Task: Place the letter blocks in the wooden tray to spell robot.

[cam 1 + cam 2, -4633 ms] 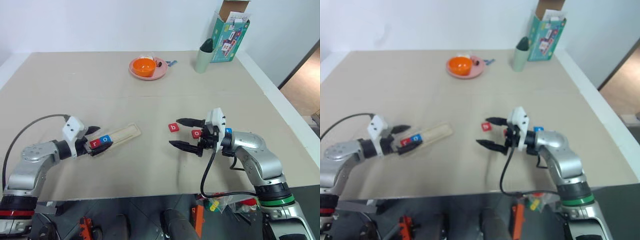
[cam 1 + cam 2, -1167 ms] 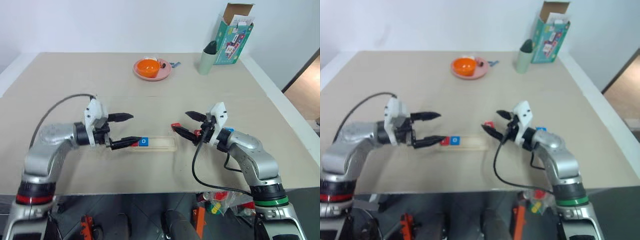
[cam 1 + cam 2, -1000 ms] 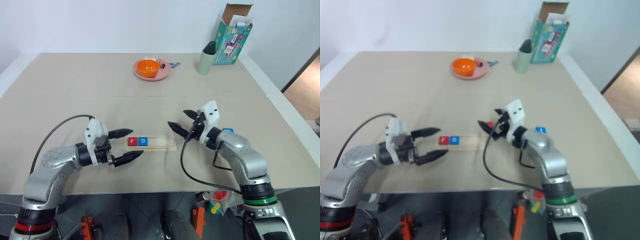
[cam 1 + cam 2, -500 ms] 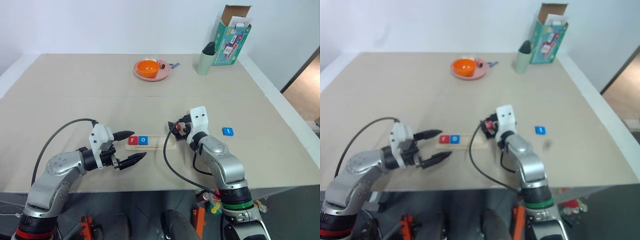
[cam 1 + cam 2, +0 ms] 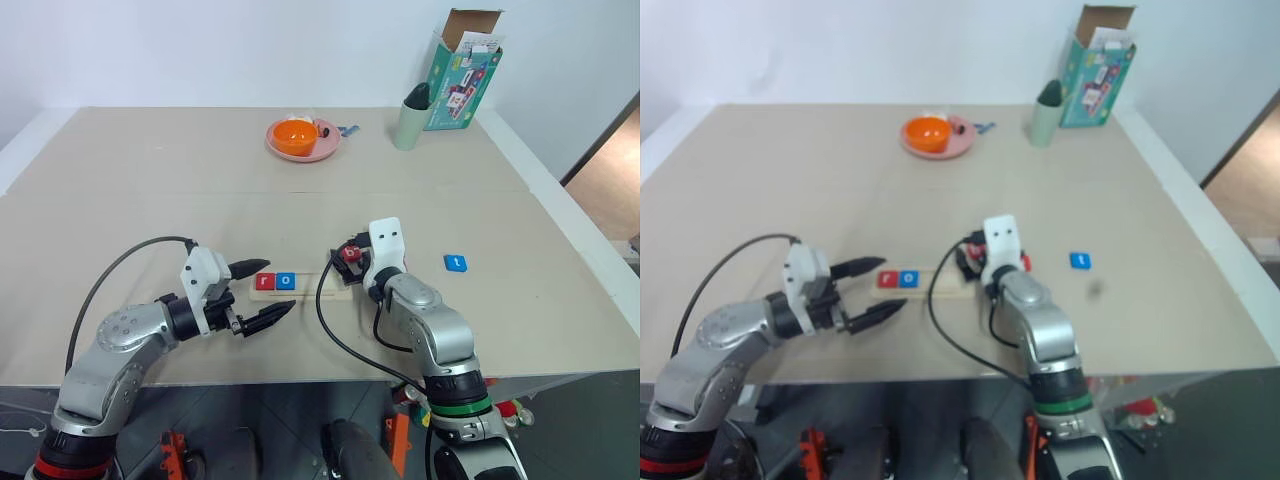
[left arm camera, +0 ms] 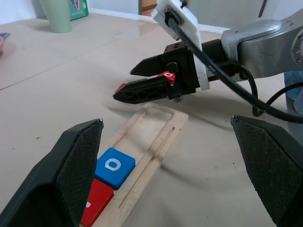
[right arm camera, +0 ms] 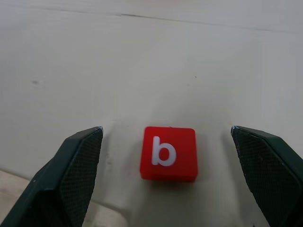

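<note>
The wooden tray (image 5: 325, 285) lies crosswise near the table's front. A red r tile (image 5: 264, 282) and a blue o tile (image 5: 286, 281) sit at its left end. My left gripper (image 5: 280, 287) is open, its fingers level on either side of that end. My right gripper (image 7: 165, 127) is open, and a red b tile (image 7: 167, 152) lies flat on the table between its fingers, just past the tray's right end. A blue t tile (image 5: 455, 263) lies to the right. Another red tile (image 5: 1024, 263) peeks out beside the right wrist; its letter is unreadable.
A pink plate (image 5: 318, 150) with an orange bowl (image 5: 292, 134) stands at the back centre. A green cup (image 5: 408, 120) and an open teal box (image 5: 462, 70) stand at the back right. The table's front edge runs just below both arms.
My right gripper has swung left and sunk until its open fingers stand either side of the red b tile. The left gripper has stayed open at the tray's left end.
</note>
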